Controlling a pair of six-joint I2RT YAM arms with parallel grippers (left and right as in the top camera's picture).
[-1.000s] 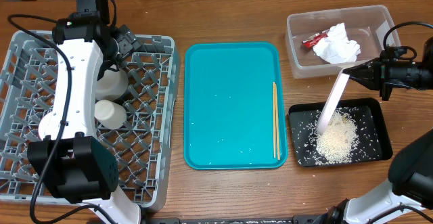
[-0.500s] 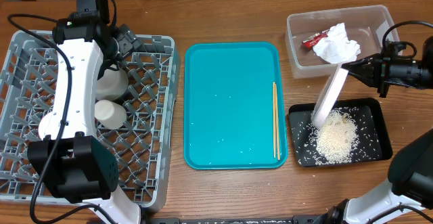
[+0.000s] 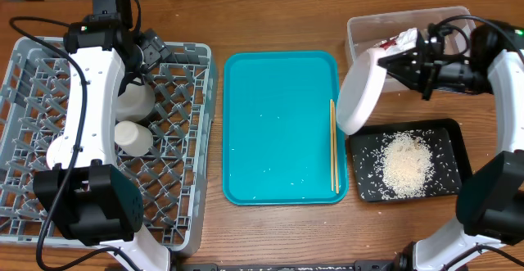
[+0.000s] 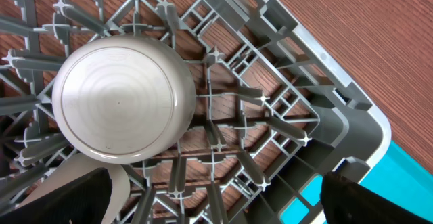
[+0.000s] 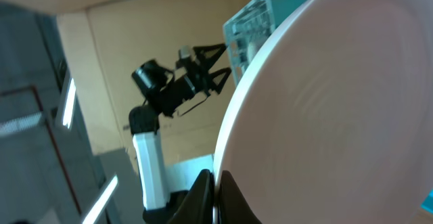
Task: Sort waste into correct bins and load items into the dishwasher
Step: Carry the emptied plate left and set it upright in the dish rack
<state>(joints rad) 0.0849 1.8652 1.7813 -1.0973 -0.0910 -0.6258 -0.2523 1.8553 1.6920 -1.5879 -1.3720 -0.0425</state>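
My right gripper (image 3: 403, 63) is shut on the rim of the round white-pink plate (image 3: 359, 92) and holds it tilted in the air between the clear tub (image 3: 360, 27) and the black tray (image 3: 460, 152). In the right wrist view the plate (image 5: 338, 102) fills the right half of the frame, with the jaws (image 5: 216, 191) pinching its edge. A rice pile (image 3: 407, 161) lies in the black tray. Chopsticks (image 3: 333, 144) lie on the teal tray (image 3: 278, 124). My left gripper (image 4: 213, 204) is open above the dish rack (image 3: 33, 99), beside an upturned white bowl (image 4: 118, 102). A white cup (image 3: 133, 136) stands in the rack.
The right arm hides most of the napkin and wrapper in the clear tub. The left arm lies along the rack's middle. A few rice grains are scattered on the black tray. Bare wood table lies in front of the trays.
My right gripper has swung the plate up and to the left, away from over the black tray, and its face now shows. The rice stays in the tray. The left arm has not moved.
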